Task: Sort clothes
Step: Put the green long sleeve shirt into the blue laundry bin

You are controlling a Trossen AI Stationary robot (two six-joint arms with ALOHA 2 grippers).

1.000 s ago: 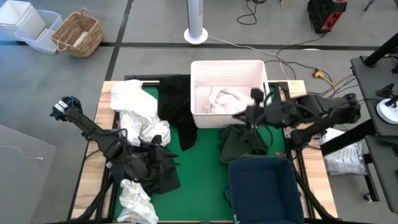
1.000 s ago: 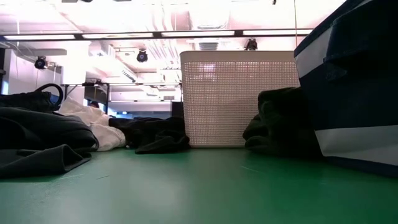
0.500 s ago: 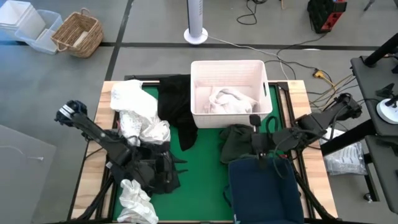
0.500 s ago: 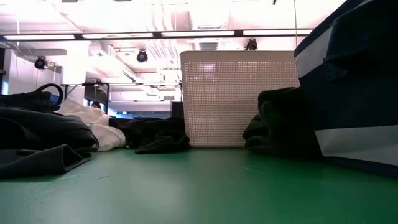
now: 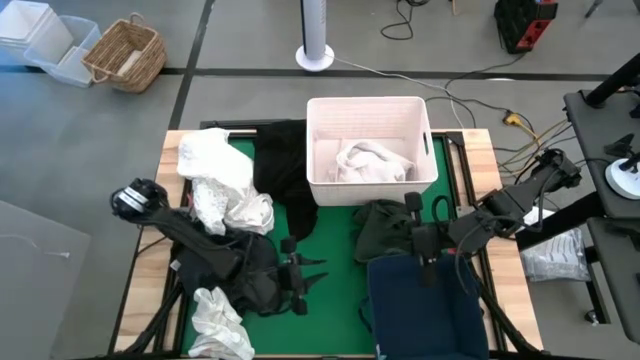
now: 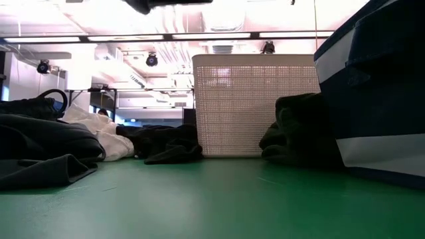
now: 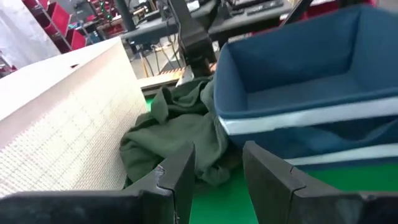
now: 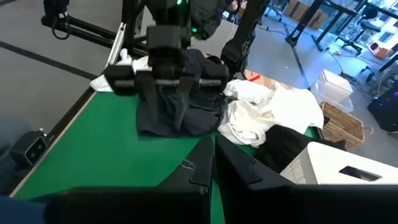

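The clothes lie in heaps on the green mat: a white heap (image 5: 225,185) at the far left, a black garment (image 5: 285,170) beside the white bin, a dark garment (image 5: 250,280) under my left arm, a white piece (image 5: 220,320) at the near left, and a dark green garment (image 5: 385,230) resting against the navy bin. White clothes (image 5: 365,160) lie inside the white bin. My left gripper (image 5: 315,275) (image 7: 217,165) hangs open over the mat, pointing at the green garment (image 7: 180,130), with nothing between its fingers. My right gripper (image 5: 408,238) (image 8: 211,149) is shut and empty above the green garment.
The white perforated bin (image 5: 368,185) stands at the far middle of the table. The navy fabric bin (image 5: 430,300) stands at the near right. Bare green mat (image 5: 330,320) lies between the dark garment and the navy bin. A wicker basket (image 5: 125,55) sits on the floor beyond the table.
My left gripper has gone toward the table's right edge and down, rolling a little, off the dark garment and out over the bare mat. My right gripper, shut throughout, has drawn back from over the white bin toward the near edge, and now stands over the green garment.
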